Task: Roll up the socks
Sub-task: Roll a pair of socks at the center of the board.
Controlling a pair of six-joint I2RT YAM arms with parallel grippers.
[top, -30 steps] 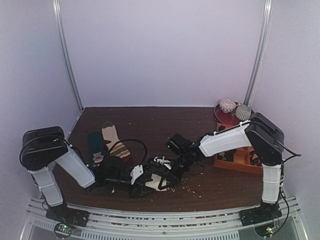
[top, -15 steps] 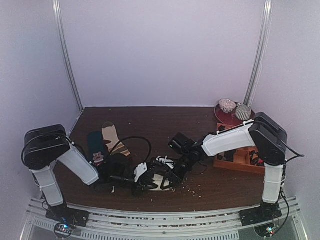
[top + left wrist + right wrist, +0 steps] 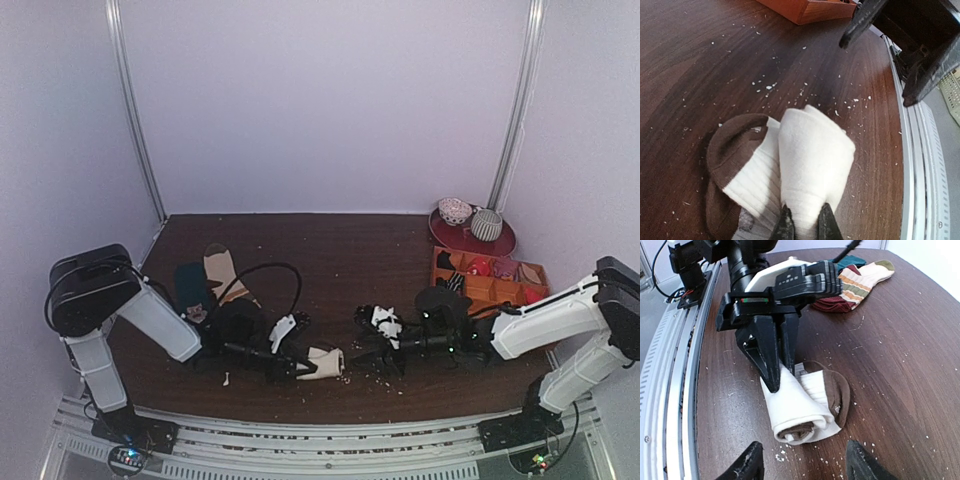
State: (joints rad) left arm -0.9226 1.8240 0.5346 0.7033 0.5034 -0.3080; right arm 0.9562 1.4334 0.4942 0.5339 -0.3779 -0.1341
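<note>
Standing by the worktop, I noted the socks lying as one loose cream roll near the front edge, between the two arms. One brown end bulged out at the side of the roll, and another showed at its core. The left gripper was pinching the cream fabric at the edge of the roll, its fingers pressed nearly together on it. The right gripper hung low near the opposite side, fingers spread wide, touching nothing. White crumbs dotted the wood around the roll. A striped sock and a teal sock lay beside the left arm. An orange tray sat far right.
</note>
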